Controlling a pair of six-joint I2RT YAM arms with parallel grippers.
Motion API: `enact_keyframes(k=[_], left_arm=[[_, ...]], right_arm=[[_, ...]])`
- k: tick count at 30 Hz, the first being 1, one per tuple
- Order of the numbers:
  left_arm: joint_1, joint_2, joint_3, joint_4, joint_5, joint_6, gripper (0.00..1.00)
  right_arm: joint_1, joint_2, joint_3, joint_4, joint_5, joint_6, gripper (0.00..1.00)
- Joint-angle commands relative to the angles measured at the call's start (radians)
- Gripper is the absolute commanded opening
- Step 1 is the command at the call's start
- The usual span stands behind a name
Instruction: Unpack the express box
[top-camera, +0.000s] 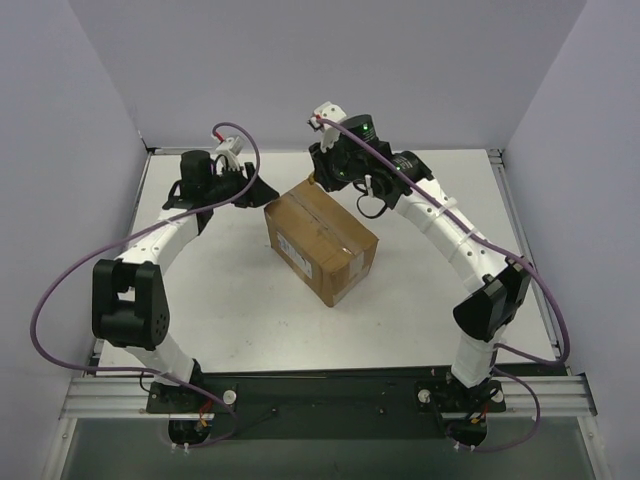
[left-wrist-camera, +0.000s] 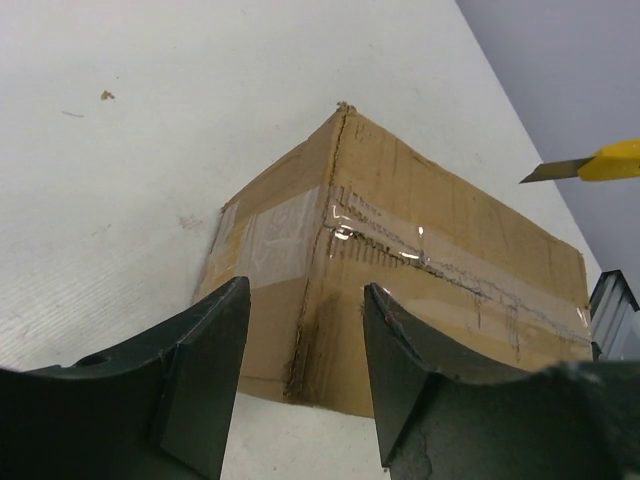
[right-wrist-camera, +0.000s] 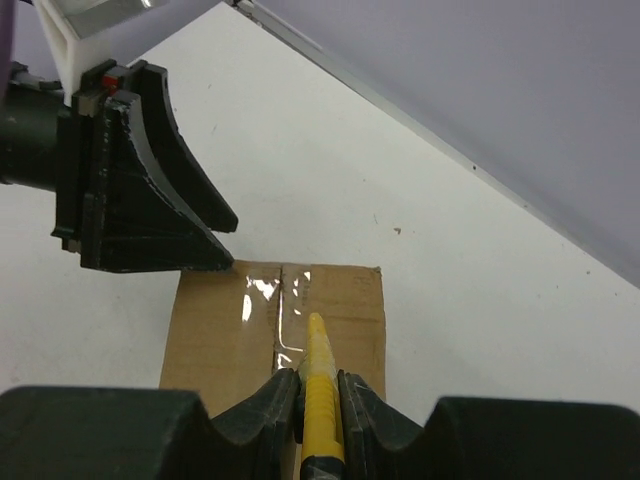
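The express box (top-camera: 320, 240), brown cardboard with clear tape along its closed top seam, lies at an angle in the middle of the white table. My left gripper (top-camera: 262, 190) stands open just beyond the box's far left corner. In the left wrist view that corner (left-wrist-camera: 330, 260) shows ahead of the open left gripper (left-wrist-camera: 305, 292), with nothing between the fingers. My right gripper (right-wrist-camera: 318, 378) is shut on a yellow utility knife (right-wrist-camera: 322, 370) pointing over the taped seam of the box (right-wrist-camera: 220, 330). The knife's blade (left-wrist-camera: 555, 171) hangs above the box top.
Purple walls close in the table on the left, back and right. The table's back edge (top-camera: 320, 152) lies just beyond both grippers. A metal rail (right-wrist-camera: 450, 150) runs along the table's edge at the wall. The arm bases sit on the black rail (top-camera: 320, 392) at the near edge.
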Motion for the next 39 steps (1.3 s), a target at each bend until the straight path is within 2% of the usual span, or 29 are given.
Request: enact_keyframes(k=[1,6,15,39], left_arm=[[0.014,0.028,0.009,0.158,0.099,-0.101,0.58],[0.01,0.064,-0.008,0.185,0.079,-0.127,0.56],[0.008,0.111,0.006,0.096,0.059,-0.066,0.49],[0.005,0.12,-0.04,0.135,0.062,-0.101,0.44]], right_arm=[[0.04,0.009,0.01,0.167,0.046,-0.019,0.0],[0.046,0.075,0.051,0.178,0.035,0.006,0.0],[0.057,0.115,0.04,0.221,0.047,0.024,0.0],[0.078,0.138,0.007,0.216,0.086,0.06,0.0]])
